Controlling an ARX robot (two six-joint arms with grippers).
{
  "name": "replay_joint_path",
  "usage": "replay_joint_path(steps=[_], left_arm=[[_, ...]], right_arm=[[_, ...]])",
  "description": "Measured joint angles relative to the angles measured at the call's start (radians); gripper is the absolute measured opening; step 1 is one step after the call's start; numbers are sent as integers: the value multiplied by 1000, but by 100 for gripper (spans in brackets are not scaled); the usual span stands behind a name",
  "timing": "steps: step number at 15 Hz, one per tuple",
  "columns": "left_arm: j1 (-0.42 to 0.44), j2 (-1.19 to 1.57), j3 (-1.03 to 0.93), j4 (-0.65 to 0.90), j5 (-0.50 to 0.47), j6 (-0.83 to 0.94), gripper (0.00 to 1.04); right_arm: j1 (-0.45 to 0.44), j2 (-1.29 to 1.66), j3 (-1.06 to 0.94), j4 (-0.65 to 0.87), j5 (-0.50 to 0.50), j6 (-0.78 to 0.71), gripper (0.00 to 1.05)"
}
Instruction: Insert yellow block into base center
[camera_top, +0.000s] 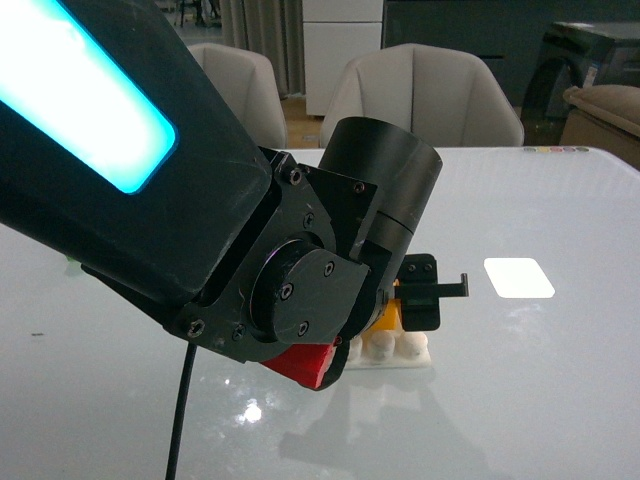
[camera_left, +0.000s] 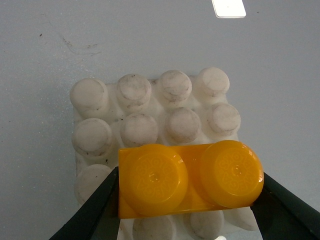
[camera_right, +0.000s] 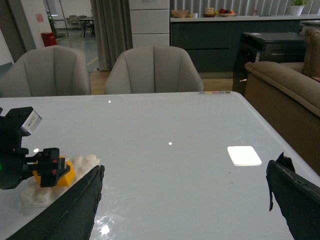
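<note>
Two end effectors: the left end effector (camera_left: 190, 200) and the right end effector (camera_right: 185, 200), one per arm.
Left unit, state: pinching the yellow block (camera_left: 190, 177) by its two short ends, with a dark finger (camera_left: 97, 207) pressed on each end.
Block, attitude: studs facing the wrist camera, level, long side parallel to the stud rows beneath.
Block, location: over the base (camera_left: 132, 100) and inside its outline. Two full stud rows are bare on one side, and parts of another row show past the other side. One outer column of studs stands uncovered beyond one short end.
Block, seating: cannot tell whether it is pressed down onto the studs or only held against them.
Base, description: white square plate with sixteen round studs, scuffed with grey marks, lying flat on the table (camera_left: 45, 45).
Carrier: the left arm (camera_top: 150, 200), black with a cyan light strip (camera_top: 80, 90), fills the left of the front view and hides most of the base. A red part (camera_top: 300, 365) sits under the wrist, and a black cable (camera_top: 180, 420) hangs below.
Right unit, state: spread wide with nothing between its tips, above bare table, well apart from the base.
Other item: a flat white rectangle (camera_top: 518, 277) on the table, apart from the base, on the robot's right of it.
Surroundings: two pale chairs (camera_right: 155, 67) at the far table edge; a brown sofa (camera_right: 285, 85) beyond.
</note>
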Motion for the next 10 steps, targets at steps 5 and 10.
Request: replay_joint_path(steps=[5, 10], left_arm=[[-1, 2, 0, 1, -3, 0, 65], [-23, 37, 35, -16, -57, 23, 64]], right_arm=[[0, 0, 0, 0, 0, 0, 98], [0, 0, 0, 0, 0, 0, 98]])
